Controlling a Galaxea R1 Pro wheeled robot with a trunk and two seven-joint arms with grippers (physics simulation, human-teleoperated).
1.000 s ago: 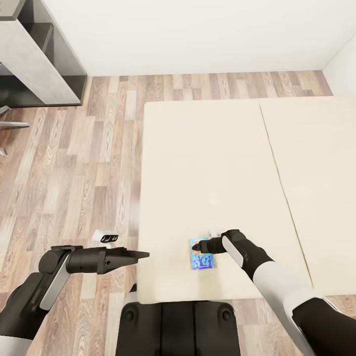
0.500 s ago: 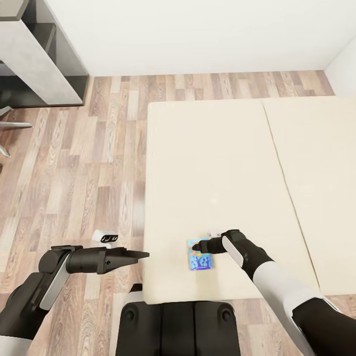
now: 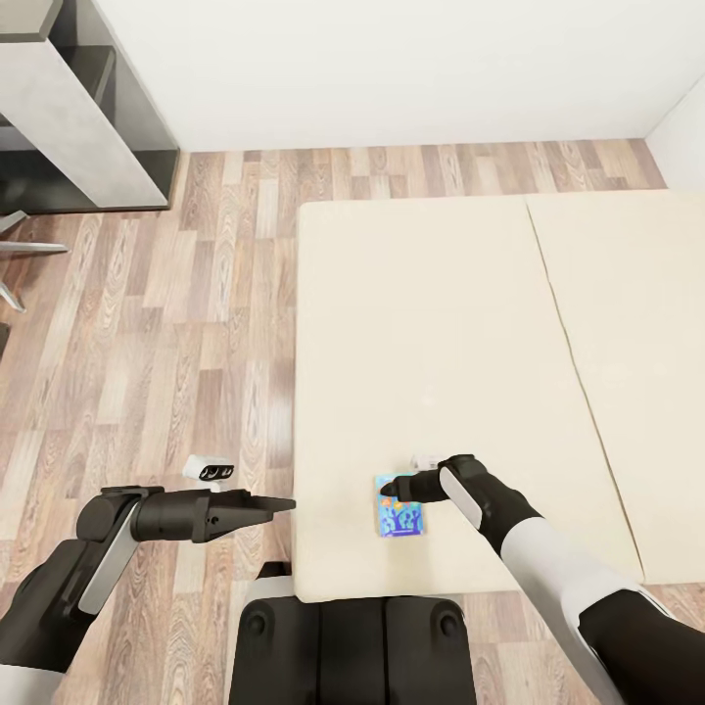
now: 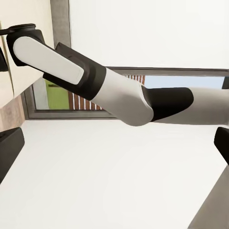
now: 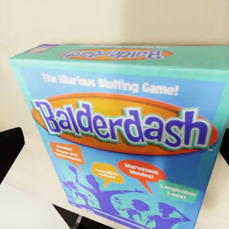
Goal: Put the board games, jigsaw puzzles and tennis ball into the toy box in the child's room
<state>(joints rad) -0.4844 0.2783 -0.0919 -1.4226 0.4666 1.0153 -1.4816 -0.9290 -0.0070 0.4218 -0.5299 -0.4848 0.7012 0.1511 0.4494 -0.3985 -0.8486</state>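
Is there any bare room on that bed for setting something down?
Plenty. The bed is bare from its far edge, by the strip of wood floor, down to the board game. The mattress beyond the seam is bare too. It is crowded only at the near edge, where the right hand holds the game.

The head camera looks steeply down over both arms onto the bed (image 3: 431, 323) and plank floor (image 3: 186, 323). The right wrist camera sits very close above the blue board game (image 5: 126, 131), also small in the head view (image 3: 399, 509). The left wrist camera faces sideways across the right arm (image 4: 114, 90).
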